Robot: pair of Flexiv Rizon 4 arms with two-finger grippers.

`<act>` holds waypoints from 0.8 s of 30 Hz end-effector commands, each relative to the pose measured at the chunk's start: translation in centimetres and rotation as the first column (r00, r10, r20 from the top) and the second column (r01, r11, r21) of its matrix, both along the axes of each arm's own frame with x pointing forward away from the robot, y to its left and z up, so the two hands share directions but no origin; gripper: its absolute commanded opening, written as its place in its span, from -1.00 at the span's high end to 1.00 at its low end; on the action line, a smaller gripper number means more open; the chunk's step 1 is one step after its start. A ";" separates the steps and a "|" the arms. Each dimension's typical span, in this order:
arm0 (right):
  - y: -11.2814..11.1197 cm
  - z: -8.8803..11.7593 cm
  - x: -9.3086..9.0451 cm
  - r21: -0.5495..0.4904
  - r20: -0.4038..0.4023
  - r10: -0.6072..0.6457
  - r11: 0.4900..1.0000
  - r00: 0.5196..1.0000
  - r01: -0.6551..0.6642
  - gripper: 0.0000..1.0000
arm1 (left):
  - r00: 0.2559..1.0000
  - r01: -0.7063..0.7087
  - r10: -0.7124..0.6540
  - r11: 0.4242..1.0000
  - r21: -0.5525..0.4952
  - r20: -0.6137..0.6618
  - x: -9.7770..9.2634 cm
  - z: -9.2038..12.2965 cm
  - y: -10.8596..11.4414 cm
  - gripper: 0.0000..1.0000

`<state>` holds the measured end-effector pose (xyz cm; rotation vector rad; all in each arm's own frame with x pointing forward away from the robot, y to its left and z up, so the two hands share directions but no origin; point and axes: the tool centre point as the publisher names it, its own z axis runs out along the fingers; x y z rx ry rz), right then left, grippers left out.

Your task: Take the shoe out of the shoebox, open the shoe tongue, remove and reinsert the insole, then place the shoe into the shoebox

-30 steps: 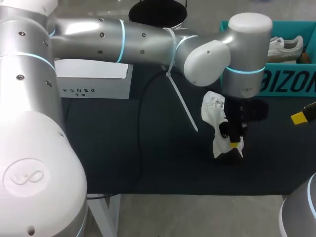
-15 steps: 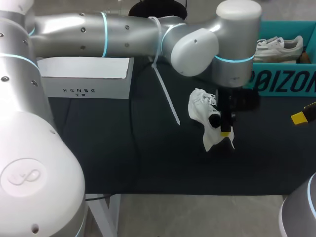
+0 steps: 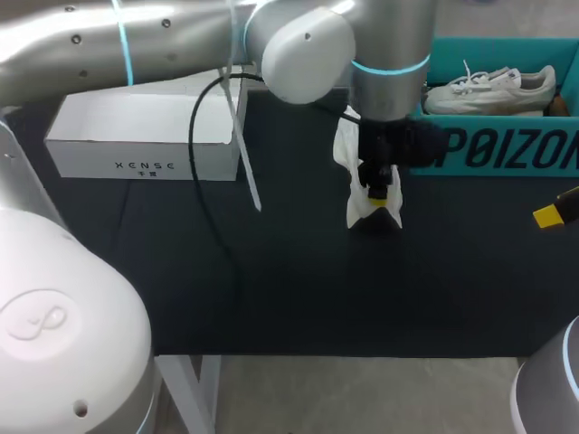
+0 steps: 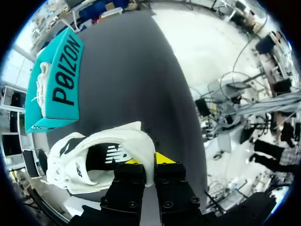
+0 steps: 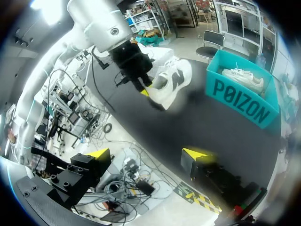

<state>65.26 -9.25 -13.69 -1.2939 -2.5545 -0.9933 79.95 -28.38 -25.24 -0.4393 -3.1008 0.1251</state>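
The shoe hung in the upper middle of the head view, just left of the shoebox, its collar pinched in the left gripper. It looked light and soft, probably best held at the stiffer heel. The right gripper gaped empty.

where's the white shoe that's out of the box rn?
Head view: the white shoe hangs in the left gripper, pinched at its collar, over the dark table just left of the teal shoebox.
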 end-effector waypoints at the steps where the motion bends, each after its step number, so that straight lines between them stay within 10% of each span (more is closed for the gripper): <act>1: -0.1 -0.3 -1.1 0.019 0.034 -0.023 1.000 0.999 0.022 -1.00 | 0.996 0.092 -0.091 0.996 -0.022 0.012 1.6 3.4 5.7 1.00; 14: -0.1 -0.3 -1.1 0.019 0.034 -0.023 1.000 0.999 0.022 -1.00 | 0.984 0.179 -0.179 0.979 0.099 -0.001 6.9 5.3 17.0 1.00; 24: -0.1 -0.3 -1.1 0.019 0.034 -0.023 1.000 0.999 0.022 -1.00 | 0.992 0.125 -0.127 0.988 0.095 0.012 7.9 5.8 18.2 1.00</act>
